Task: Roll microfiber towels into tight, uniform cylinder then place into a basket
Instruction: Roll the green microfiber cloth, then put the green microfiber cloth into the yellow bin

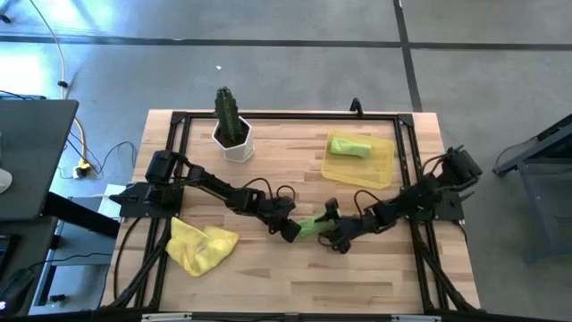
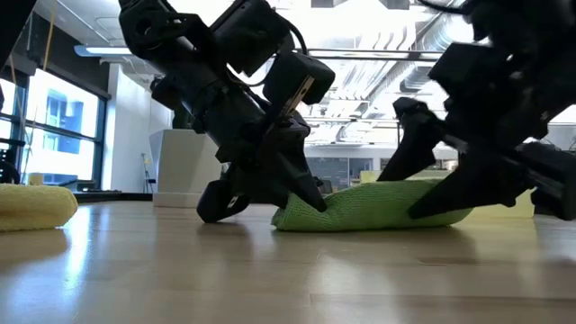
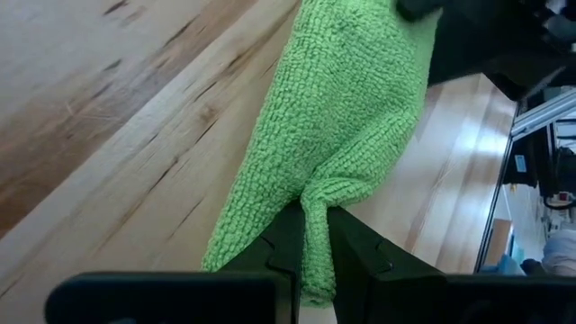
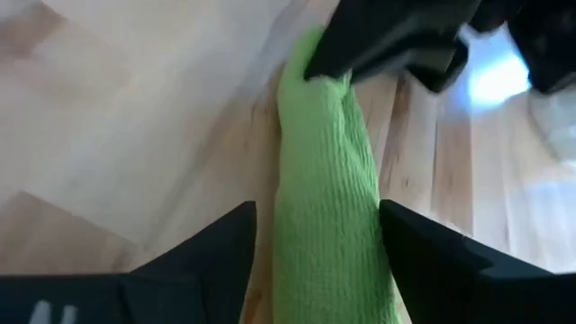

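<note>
Left gripper [image 3: 313, 256]: pinched shut on one end of the rolled green towel [image 1: 312, 226], mid-table.
Right gripper [image 4: 315, 234]: fingers spread, straddling the roll's other end, no clamp visible.
Roll: lime microfiber, nubby looped pile, soft long cylinder lying flat on the butcher-block table [image 1: 268, 268].
Done: one green roll [image 1: 349, 147] already inside the basket [image 1: 380, 170], translucent yellow plastic with low walls.
Left: this roll to basket; yellow towel [image 1: 200, 245] crumpled near the left arm's base, unrolled.
Bystander: white cactus pot [image 1: 233, 139].
</note>
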